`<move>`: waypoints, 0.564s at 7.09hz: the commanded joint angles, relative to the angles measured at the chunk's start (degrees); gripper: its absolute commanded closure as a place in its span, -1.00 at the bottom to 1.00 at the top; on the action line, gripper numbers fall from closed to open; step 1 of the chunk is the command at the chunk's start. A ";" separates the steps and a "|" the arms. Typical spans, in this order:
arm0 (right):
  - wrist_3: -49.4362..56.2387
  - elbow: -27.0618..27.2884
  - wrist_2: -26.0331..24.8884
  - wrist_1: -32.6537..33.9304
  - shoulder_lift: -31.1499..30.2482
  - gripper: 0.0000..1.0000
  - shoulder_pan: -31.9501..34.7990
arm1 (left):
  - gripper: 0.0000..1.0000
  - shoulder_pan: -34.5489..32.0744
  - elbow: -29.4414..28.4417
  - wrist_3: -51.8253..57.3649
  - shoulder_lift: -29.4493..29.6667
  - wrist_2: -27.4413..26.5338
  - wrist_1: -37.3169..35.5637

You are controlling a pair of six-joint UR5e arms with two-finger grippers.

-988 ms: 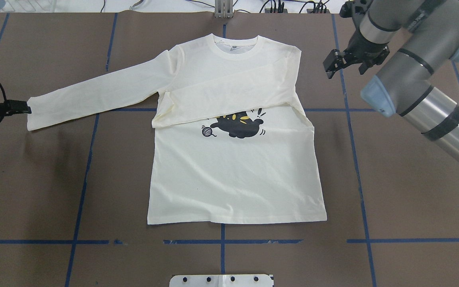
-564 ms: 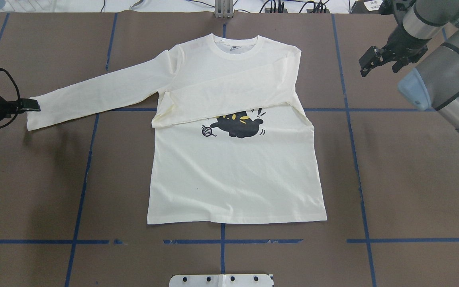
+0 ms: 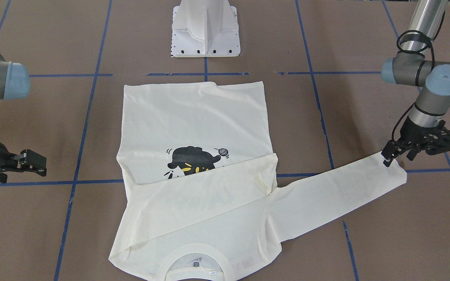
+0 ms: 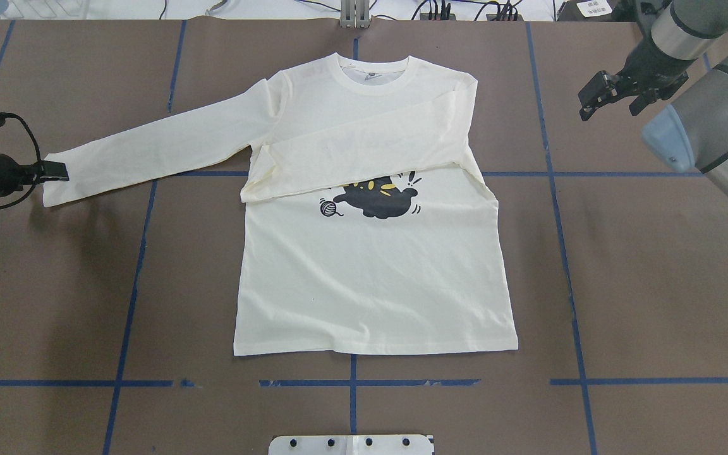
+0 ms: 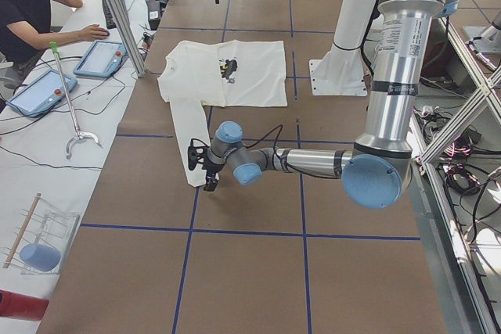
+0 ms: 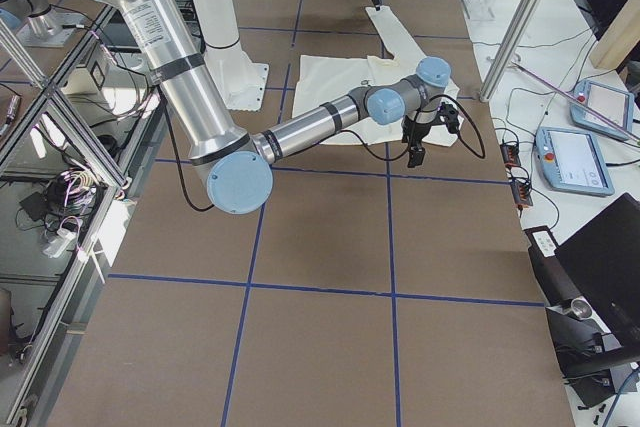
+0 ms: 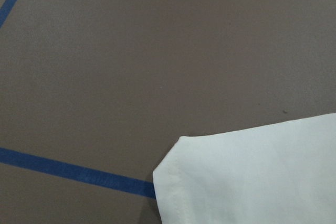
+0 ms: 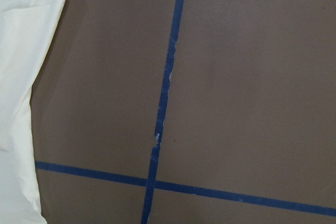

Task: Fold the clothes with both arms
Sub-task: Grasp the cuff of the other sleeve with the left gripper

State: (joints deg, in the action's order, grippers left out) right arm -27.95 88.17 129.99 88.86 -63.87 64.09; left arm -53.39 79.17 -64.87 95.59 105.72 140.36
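Shirt (image 4: 370,284) lies flat; a folded sleeve (image 4: 364,151) half-hides its cat print (image 4: 373,199). Left gripper (image 3: 397,157) and right gripper (image 4: 610,110) both wide.

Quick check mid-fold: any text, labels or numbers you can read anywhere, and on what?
Nothing reads clearly.
Neck label inside the T-shirt: too small.
Lettering on the right arm: blurred.
Cat print: picture only, no letters showing.

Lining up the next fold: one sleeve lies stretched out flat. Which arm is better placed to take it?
Left. The left gripper is over the cuff of the outstretched sleeve of the T-shirt. The right gripper hovers over bare table past the shirt's other side, clear of the cloth.
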 commanded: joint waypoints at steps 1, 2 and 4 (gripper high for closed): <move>0.00 0.07 0.09 0.00 -0.11 -1.00 0.08 | -0.93 0.92 -0.42 0.01 -0.05 -0.07 -0.09; 0.00 0.07 0.09 0.00 -0.02 -1.00 0.07 | -0.82 0.92 -0.42 -0.08 -0.05 0.01 0.00; 0.00 0.07 0.18 0.00 -0.02 -1.00 0.16 | -0.48 0.92 -0.25 -0.08 0.04 0.19 0.00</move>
State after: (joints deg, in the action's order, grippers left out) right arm -27.95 88.24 130.10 88.86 -63.91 64.22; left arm -52.51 78.88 -64.94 95.55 105.79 140.31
